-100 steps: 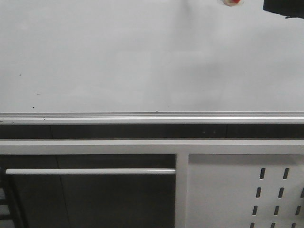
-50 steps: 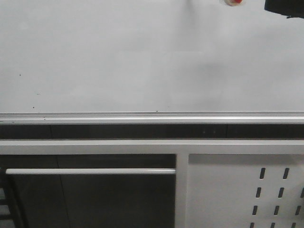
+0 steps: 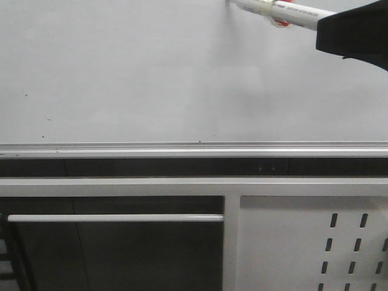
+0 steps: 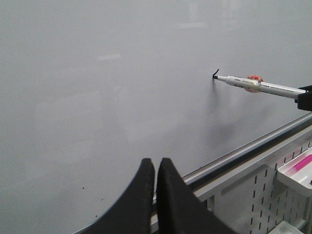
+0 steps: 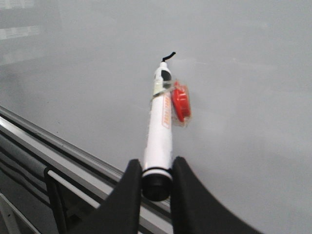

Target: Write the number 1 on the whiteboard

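The whiteboard (image 3: 151, 73) fills the upper half of the front view, glossy and pale grey. A white marker pen (image 5: 161, 126) with a red tag taped to it points at the board, tip touching the surface. My right gripper (image 5: 156, 164) is shut on the pen's rear end. In the front view the marker pen (image 3: 285, 10) enters from the top right, sticking out of the black gripper body. The number 1 shows as a short black stroke (image 4: 215, 73) right at the tip, and the stroke (image 5: 169, 56) is also in the right wrist view. My left gripper (image 4: 155, 163) is shut and empty, low before the board.
A silver edge rail (image 3: 194, 147) runs under the board. Below it are a white frame, a horizontal bar (image 3: 115, 218) and a white panel with slotted holes (image 3: 315, 242). A white tray (image 4: 297, 168) holding something pink hangs at the panel's far side.
The right gripper and marker have come down and leftwards into the front view; before, only the red tag and a corner of the gripper showed at the top edge.
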Robot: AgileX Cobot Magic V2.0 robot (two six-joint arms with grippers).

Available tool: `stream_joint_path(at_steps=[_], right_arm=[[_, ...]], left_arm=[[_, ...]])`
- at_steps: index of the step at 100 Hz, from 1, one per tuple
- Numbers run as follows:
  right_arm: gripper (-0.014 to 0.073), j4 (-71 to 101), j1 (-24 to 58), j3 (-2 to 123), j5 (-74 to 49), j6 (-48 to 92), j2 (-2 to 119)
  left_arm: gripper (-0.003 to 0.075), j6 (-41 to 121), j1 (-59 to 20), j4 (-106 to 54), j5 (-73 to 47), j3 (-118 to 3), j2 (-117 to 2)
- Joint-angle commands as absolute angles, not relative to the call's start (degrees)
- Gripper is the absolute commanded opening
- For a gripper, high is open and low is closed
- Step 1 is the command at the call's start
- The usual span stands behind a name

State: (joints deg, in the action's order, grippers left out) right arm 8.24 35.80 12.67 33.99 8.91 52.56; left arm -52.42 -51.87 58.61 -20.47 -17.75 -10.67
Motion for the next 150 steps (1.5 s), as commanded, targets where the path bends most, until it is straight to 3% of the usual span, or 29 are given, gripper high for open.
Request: stream_joint_path(at_steps=[1, 150], right_arm=[[-0.0051, 8.8, 35.5, 14.4, 38.0, 9.3, 52.5], [-0.0051, 8.8, 35.5, 14.2, 29.7, 6.7, 52.5]], left_arm=[[-0.0018, -52.9, -51.8, 59.4, -18.0, -19.3, -11.2], [-0.0018, -52.9, -51.8, 59.4, -18.0, -19.3, -11.2]])
